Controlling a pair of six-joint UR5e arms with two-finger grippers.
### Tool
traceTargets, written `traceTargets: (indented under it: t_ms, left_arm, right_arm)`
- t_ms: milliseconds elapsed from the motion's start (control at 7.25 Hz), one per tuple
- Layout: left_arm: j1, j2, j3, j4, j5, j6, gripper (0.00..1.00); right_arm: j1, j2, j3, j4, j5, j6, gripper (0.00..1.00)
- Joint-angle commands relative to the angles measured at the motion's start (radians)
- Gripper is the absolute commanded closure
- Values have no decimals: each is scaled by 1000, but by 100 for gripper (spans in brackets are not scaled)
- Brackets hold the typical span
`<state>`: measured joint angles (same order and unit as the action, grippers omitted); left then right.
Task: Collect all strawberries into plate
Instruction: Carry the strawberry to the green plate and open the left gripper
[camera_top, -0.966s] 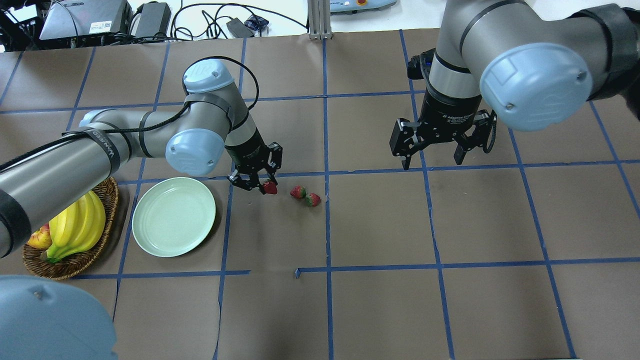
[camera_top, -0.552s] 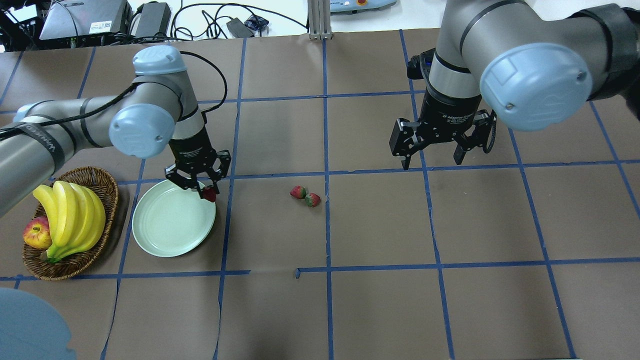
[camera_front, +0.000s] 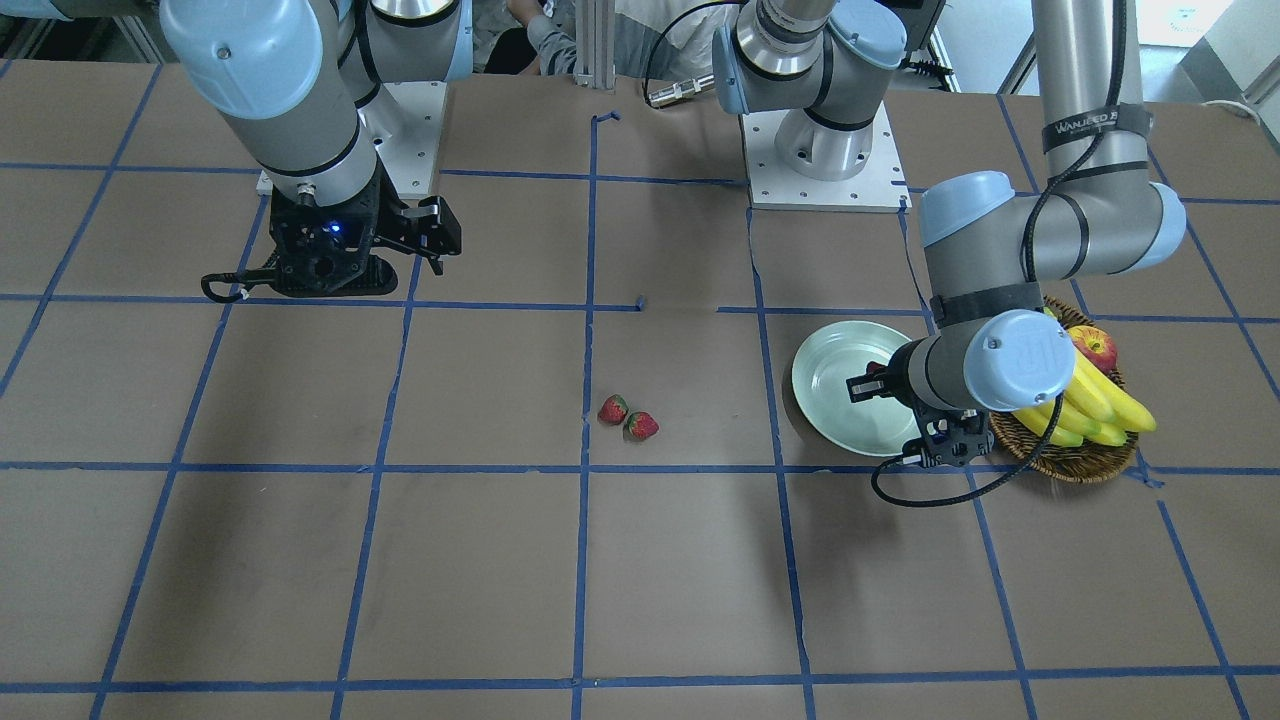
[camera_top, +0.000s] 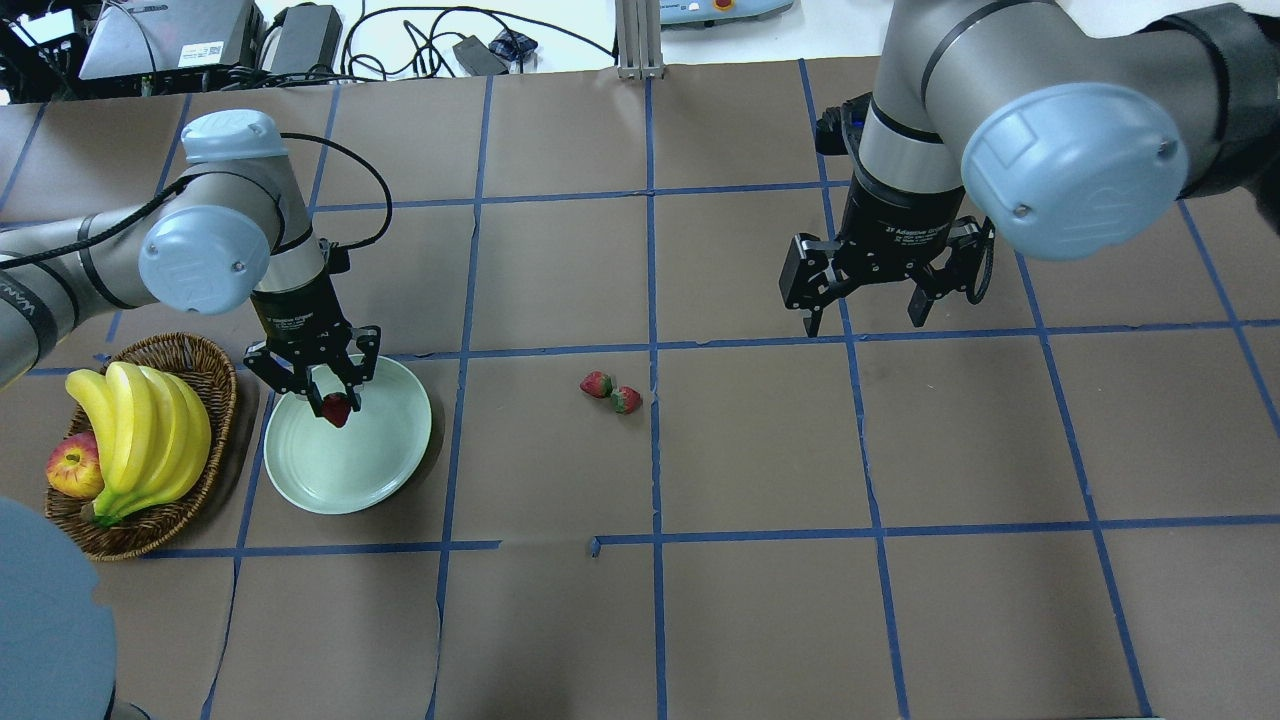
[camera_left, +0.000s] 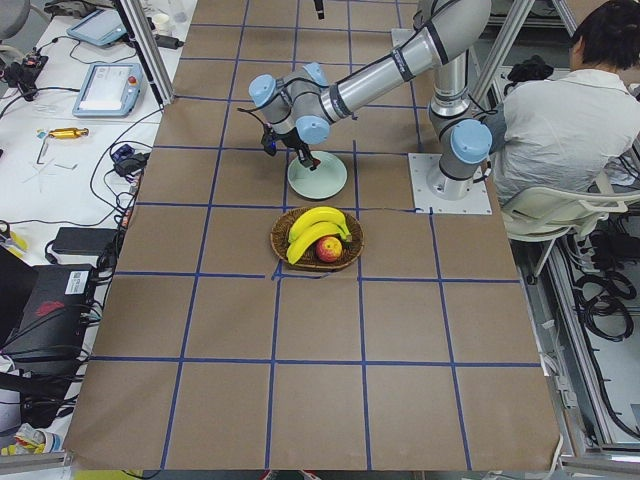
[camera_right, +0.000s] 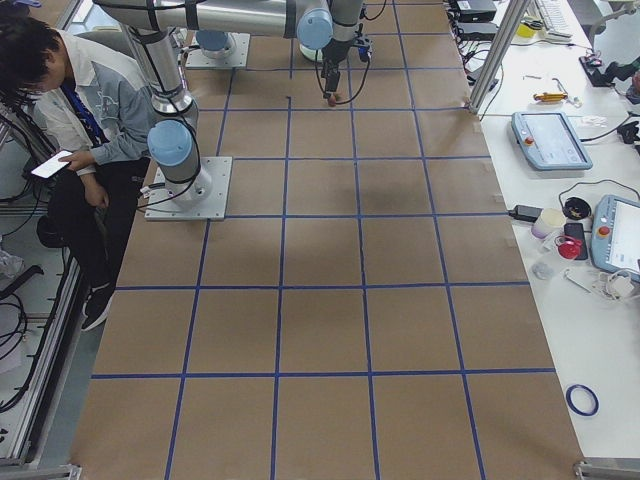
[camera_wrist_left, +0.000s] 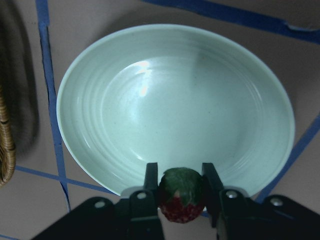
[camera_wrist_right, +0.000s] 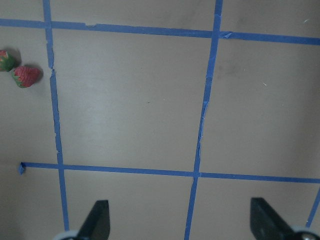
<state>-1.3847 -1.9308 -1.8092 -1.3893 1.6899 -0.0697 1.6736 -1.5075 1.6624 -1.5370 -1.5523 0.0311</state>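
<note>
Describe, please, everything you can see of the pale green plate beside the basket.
The round, shallow, pale mint-green plate looks glossy, with faint concentric rings and a raised rim. It lies flat on the brown table cover, beside the wicker basket but apart from it. Nothing lies in it; the left end effector hangs over it, shut on a small red strawberry.

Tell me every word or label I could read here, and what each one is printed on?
"2F Adaptive Gripper": white print on the right gripper, on its black body.
"WANJEED", last letters unsure: black strap on the left arm.
Left gripper, white label: too small to read.
Grey box behind the table, sticker: too blurred.
</note>
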Motion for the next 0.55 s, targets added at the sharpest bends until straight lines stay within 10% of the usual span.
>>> traceTargets:
  t_ms: [0, 414]
  left_arm:
    - [6, -14, 5, 44, -16, 13, 0]
    - [-23, 30, 44, 47, -189, -309, 0]
  right_arm:
    - [0, 0, -6, 0, -2, 0, 0]
    - [2, 0, 4, 2, 0, 1, 0]
